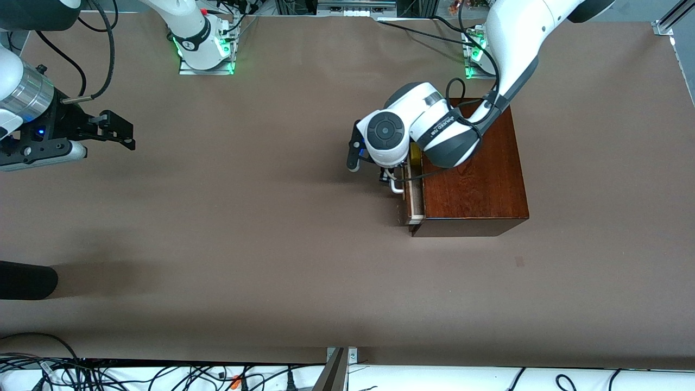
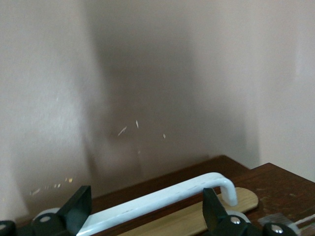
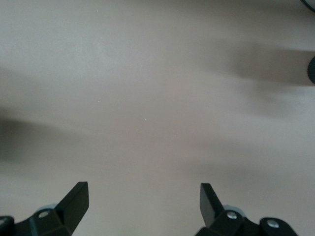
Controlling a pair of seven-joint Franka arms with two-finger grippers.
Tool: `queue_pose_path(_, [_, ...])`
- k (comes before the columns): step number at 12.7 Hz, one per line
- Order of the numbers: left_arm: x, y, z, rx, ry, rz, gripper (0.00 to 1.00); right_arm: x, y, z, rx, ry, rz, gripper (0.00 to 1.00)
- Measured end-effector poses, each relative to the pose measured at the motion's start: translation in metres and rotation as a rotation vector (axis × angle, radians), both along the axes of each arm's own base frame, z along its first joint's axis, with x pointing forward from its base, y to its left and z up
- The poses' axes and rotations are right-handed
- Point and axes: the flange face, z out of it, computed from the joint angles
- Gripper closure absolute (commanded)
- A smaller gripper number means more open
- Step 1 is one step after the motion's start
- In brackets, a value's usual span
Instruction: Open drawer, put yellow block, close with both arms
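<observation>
The left gripper (image 2: 145, 214) stands with its jaws spread wide on either side of the white handle (image 2: 162, 199) of the drawer (image 1: 414, 191), the fingers (image 2: 78, 209) not pressed onto the bar, so it holds nothing. In the front view this gripper (image 1: 392, 179) is mostly hidden under its own wrist, down at the drawer's front. The left arm (image 1: 507, 60) reaches from its base over the top of the dark reddish-brown wooden box (image 1: 472, 179) and bends down at the drawer's front. The drawer is pulled out only a little, showing a narrow strip of pale interior, and a sliver of the yellow block (image 1: 415, 156) shows inside it, mostly covered by the wrist. The right gripper (image 1: 117, 130) is released, its fingers (image 3: 74, 201) wide apart with only bare brown table (image 1: 244, 244) between them. It hangs over the table toward the right arm's end, well apart from the box, where the right arm (image 1: 24, 108) waits
</observation>
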Motion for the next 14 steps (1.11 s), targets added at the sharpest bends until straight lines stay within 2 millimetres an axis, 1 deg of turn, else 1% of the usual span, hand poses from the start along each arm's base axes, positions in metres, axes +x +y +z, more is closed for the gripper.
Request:
queue_pose_path(3, [0.010,0.017,0.010,0.030,-0.016,0.018,0.00,0.000,0.000,0.000,0.000,0.002,0.001,0.00])
queue_pose_path(8, [0.011,0.018,0.014,0.030,-0.022,0.020,0.00,0.000,0.000,0.000,0.000,0.002,0.002,0.00])
queue_pose_path(9, [0.012,0.018,0.018,0.025,-0.029,0.024,0.00,0.000,0.000,0.000,0.000,0.002,0.002,0.00])
queue_pose_path(10, [0.014,0.017,0.027,0.016,-0.040,0.036,0.00,0.000,0.000,0.000,0.000,0.002,0.002,0.00])
queue_pose_path(12, [0.016,0.013,0.052,-0.011,-0.056,0.096,0.00,0.000,0.000,0.000,0.000,0.002,0.002,0.00])
queue_pose_path(14, [0.012,0.012,0.076,-0.009,-0.061,0.220,0.00,0.000,0.000,0.000,0.000,0.002,0.002,0.00])
